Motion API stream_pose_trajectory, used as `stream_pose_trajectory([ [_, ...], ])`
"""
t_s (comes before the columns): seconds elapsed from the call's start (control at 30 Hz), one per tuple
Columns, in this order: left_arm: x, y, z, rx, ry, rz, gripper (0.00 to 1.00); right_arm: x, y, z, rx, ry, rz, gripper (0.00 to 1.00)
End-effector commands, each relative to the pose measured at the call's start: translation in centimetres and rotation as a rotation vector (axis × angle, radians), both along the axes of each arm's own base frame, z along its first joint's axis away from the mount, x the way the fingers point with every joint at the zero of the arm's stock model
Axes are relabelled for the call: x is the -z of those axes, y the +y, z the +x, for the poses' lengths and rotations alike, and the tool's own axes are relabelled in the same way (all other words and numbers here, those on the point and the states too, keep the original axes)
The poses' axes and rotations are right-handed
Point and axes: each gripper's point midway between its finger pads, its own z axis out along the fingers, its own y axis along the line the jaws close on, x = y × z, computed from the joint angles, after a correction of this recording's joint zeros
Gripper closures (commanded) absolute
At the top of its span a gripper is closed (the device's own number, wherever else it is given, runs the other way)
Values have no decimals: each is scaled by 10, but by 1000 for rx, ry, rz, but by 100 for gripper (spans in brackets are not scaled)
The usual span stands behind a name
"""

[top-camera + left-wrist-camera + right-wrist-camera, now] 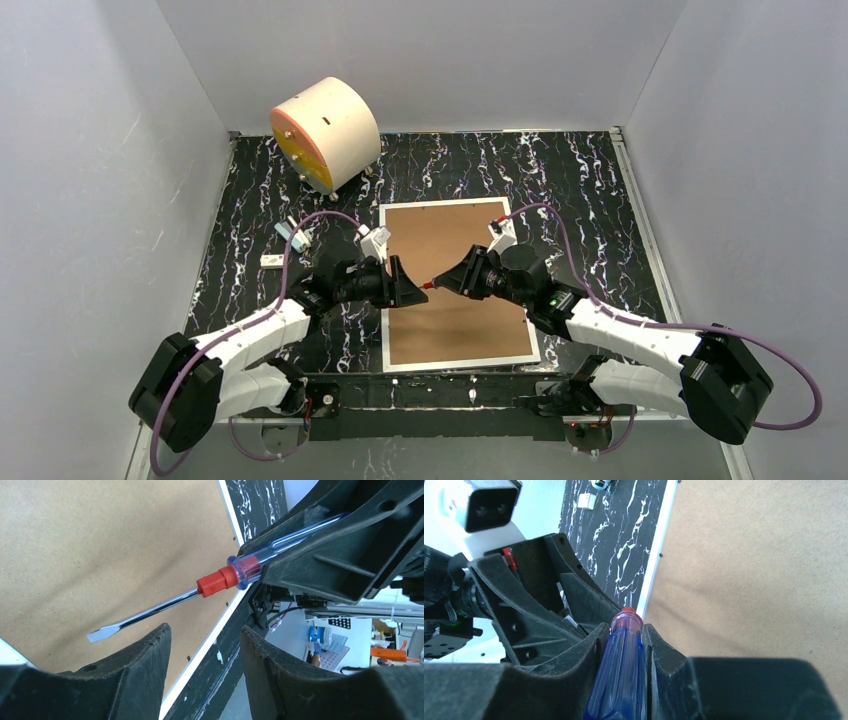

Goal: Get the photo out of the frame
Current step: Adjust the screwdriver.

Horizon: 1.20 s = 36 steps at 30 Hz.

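Note:
The frame [386,335] lies face down on the black marbled table, its brown back panel [455,330] up; the photo is hidden beneath it. My right gripper [455,281] is shut on a screwdriver [619,675] with a clear blue handle, a red collar [216,581] and a flat blade [102,632]. It holds the tool above the panel, blade pointing left toward the frame's left edge. My left gripper [405,285] is open and empty over that white edge [200,655], facing the blade. Small dark retaining tabs [660,555] sit along the edge.
A cream cylinder with an orange face [325,133] stands at the back left. Small loose pieces [296,236] and a white block [272,260] lie left of the frame. Grey walls enclose the table on three sides.

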Motion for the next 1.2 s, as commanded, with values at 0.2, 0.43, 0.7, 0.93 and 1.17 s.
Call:
stream_pose_trajectory([
  [0.2,21,14,15,-123,-35,118,52,-53,22,-12,-125,-47,136,99],
  [0.43,16,15,26,-144,-74,146,59,-40,21,-31,-220,0,87,99],
  [0.7,22,20,18,-126,-64,160,60,-43,19,-25,-192,-26,91,99],
  [0.93,28,21,14,-113,-49,175,58,-39,22,-22,-206,-39,60,99],
  [1.17,34,29,9,-121,-41,211,48,-40,19,-7,-192,-71,27,99],
])
